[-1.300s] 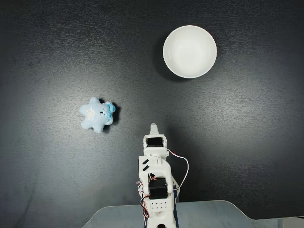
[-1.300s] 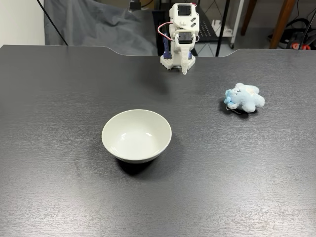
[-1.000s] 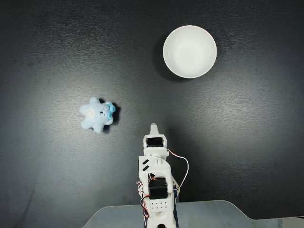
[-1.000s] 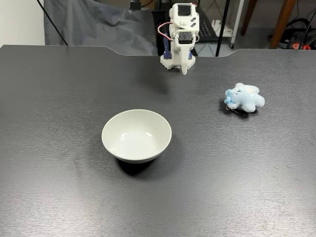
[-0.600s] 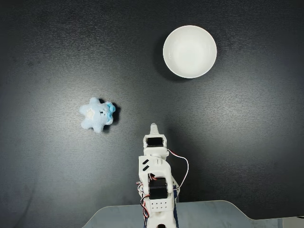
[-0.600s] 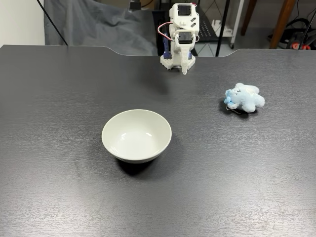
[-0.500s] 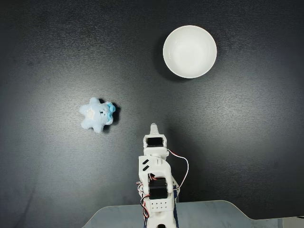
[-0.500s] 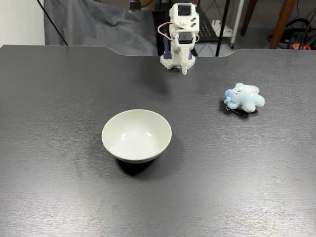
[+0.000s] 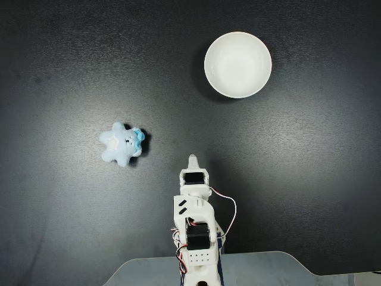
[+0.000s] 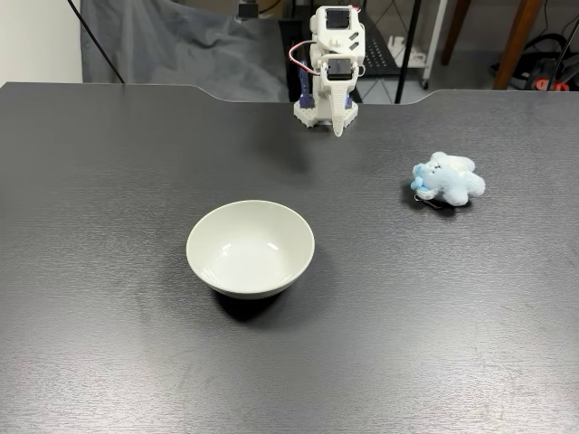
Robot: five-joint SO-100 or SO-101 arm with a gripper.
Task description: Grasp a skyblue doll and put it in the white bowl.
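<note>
Dark table [image 9: 71,59], wide around skyblue doll [image 9: 121,143]

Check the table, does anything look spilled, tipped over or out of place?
Nothing stands out. The round glossy white bowl sits upright and empty, the small sky-blue plush doll lies apart from it on the dark table, and the claw is folded near the arm's base.

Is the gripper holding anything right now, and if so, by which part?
Nothing is held. The gripper is folded back near the arm's base, fingers together. The skyblue doll lies on the table apart from it, and the white bowl has nothing in it.
</note>
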